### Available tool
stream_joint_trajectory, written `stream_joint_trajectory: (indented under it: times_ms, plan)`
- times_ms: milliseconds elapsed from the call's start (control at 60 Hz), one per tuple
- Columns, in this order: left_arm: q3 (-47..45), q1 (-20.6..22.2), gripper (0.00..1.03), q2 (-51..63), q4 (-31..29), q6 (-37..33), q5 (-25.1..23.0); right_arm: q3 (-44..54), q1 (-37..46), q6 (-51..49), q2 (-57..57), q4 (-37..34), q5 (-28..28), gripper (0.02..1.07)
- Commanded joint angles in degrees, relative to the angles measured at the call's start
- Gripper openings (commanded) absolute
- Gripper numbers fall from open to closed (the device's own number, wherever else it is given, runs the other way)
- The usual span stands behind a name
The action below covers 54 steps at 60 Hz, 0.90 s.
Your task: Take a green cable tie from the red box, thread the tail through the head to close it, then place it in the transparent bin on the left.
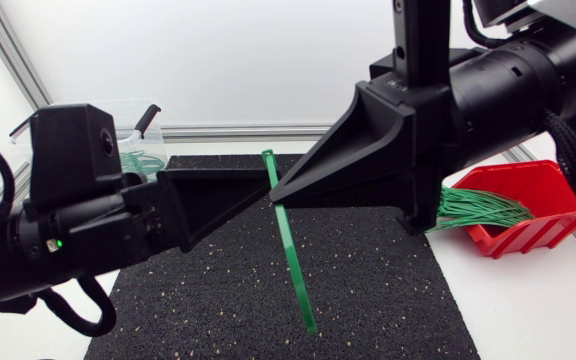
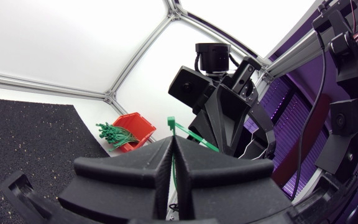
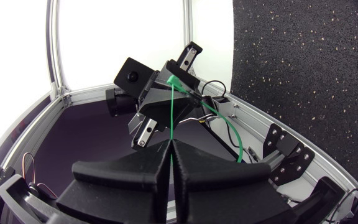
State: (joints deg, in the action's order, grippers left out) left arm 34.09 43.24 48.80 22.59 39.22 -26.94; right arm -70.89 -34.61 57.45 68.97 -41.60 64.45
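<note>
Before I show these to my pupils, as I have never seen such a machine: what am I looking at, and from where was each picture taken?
These are two robot arms at a table. One picture looks down from above: the left arm enters at its left, the right arm at its right. The other two come from a camera on each arm's wrist, looking along its own black jaws. Both pairs of jaws are shut on one green cable tie, over a black speckled mat. A red box at the right holds more ties; a transparent bin stands at the left.
</note>
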Motion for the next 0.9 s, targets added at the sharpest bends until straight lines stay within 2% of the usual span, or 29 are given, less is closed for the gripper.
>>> stream_joint_trajectory:
  times_ms: [0,450,883]
  plan:
    - [-1.0,0.3,0.04,0.5,1.1,1.4,-0.7,1.8,0.7,0.7,0.4,0.8,0.3,0.08]
    - [-1.0,1.8,0.04,-0.3,0.5,1.1,-0.5,2.7,2.5,0.7,1.1,2.2,0.9,0.08]
    - [-0.9,2.8,0.04,-1.0,0.3,-1.5,1.9,3.2,3.4,1.1,1.6,1.8,0.9,0.08]
